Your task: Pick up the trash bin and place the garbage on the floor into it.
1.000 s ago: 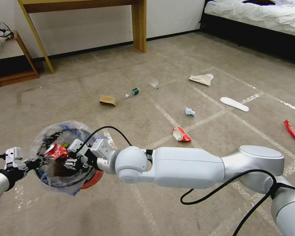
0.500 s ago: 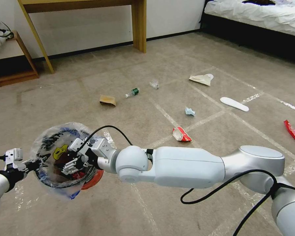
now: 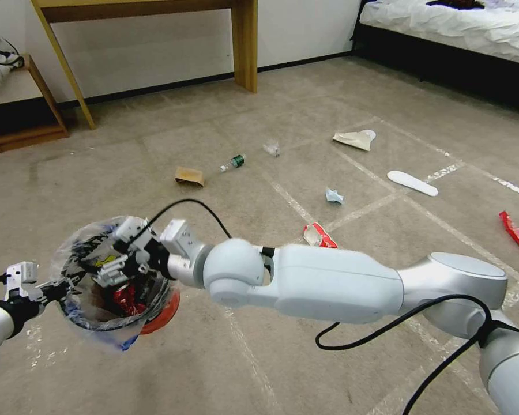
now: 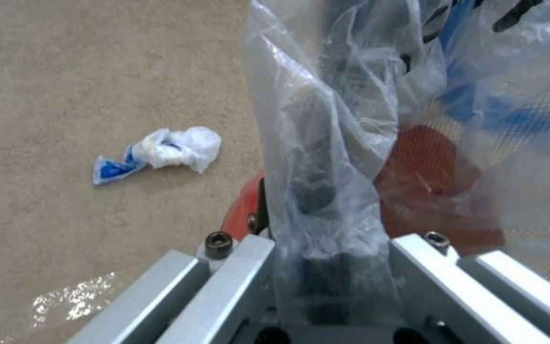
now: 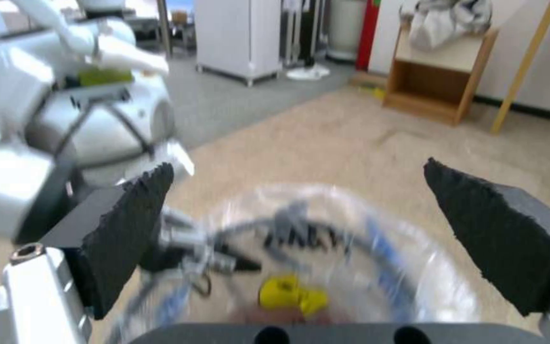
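Left gripper (image 3: 55, 284) fingers clenched on liner at rim of trash bin (image 3: 118, 314), held above floor (image 3: 213, 357). Right gripper (image 3: 116, 262) fingers spread, empty, over bin mouth; red wrapper (image 3: 123, 298) inside. Best lift straight up, clear of liner.

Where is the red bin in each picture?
Head view: bin low on the left, held by the left gripper.
Left wrist view: bin's red wall close up, near the middle.
Right wrist view: bin's bagged rim, low middle.
Shared landmark: the printed clear bag lining it.
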Tool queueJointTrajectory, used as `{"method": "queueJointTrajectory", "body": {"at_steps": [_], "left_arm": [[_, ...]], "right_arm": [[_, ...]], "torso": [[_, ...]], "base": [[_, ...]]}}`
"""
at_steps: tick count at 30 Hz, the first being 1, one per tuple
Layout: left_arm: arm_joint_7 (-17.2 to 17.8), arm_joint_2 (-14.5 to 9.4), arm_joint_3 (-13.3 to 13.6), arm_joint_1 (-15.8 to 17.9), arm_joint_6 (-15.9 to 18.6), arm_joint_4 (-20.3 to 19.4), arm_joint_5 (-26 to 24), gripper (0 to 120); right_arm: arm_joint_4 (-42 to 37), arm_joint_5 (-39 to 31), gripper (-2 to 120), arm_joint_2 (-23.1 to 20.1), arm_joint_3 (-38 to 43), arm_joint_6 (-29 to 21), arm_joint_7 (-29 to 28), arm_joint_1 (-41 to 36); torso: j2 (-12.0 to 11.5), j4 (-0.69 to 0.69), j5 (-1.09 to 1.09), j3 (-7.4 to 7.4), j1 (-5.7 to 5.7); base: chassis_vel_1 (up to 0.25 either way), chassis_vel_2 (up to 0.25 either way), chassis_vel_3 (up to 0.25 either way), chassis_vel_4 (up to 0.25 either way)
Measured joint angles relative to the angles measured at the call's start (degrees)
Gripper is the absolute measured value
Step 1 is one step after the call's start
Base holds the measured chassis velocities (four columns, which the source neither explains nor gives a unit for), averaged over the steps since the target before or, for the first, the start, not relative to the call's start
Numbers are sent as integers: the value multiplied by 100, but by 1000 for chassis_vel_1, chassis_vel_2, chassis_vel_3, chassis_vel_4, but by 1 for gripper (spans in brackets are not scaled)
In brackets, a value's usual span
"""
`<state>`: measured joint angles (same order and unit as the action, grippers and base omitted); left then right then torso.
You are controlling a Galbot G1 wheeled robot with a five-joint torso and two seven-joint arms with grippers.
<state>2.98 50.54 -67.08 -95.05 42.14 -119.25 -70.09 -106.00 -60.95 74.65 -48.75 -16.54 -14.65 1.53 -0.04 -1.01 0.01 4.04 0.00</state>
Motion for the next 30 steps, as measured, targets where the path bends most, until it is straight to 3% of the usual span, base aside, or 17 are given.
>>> {"method": "queueJointTrajectory", "body": {"at_steps": [8,13,16,18,22,24,30], "left_arm": [[5,31,-48,-34,0,-21,2,1],[30,86,-77,-41,0,-81,1,1],[46,105,-79,-44,0,-91,4,1],[61,124,-119,-37,0,-44,33,1],[61,140,-134,-35,0,-20,34,1],[56,165,-144,4,1,56,39,1],[39,326,-69,74,1,87,143,1]], "right_arm": [[-220,-84,100,-52,597,28,-21,-13],[-490,-176,100,-331,1210,111,4,1],[-655,-170,100,-592,1518,223,89,-108],[-944,-116,100,-1270,2234,368,207,-515],[-1021,-95,100,-1498,2473,416,252,-677],[-1265,-55,100,-2031,3176,575,419,-1205],[-1646,-98,100,-2504,4505,674,504,-2270]], "torso": [[0,1,0,0,0],[0,1,1,0,0],[0,3,0,0,0],[0,-2,3,0,0],[0,-3,3,0,0],[0,-2,4,0,0],[0,3,1,0,0]], "base": [[0,0,0,0],[0,0,0,0],[0,0,0,0],[0,0,0,0],[0,0,0,0],[0,0,0,0],[0,0,0,0]]}}
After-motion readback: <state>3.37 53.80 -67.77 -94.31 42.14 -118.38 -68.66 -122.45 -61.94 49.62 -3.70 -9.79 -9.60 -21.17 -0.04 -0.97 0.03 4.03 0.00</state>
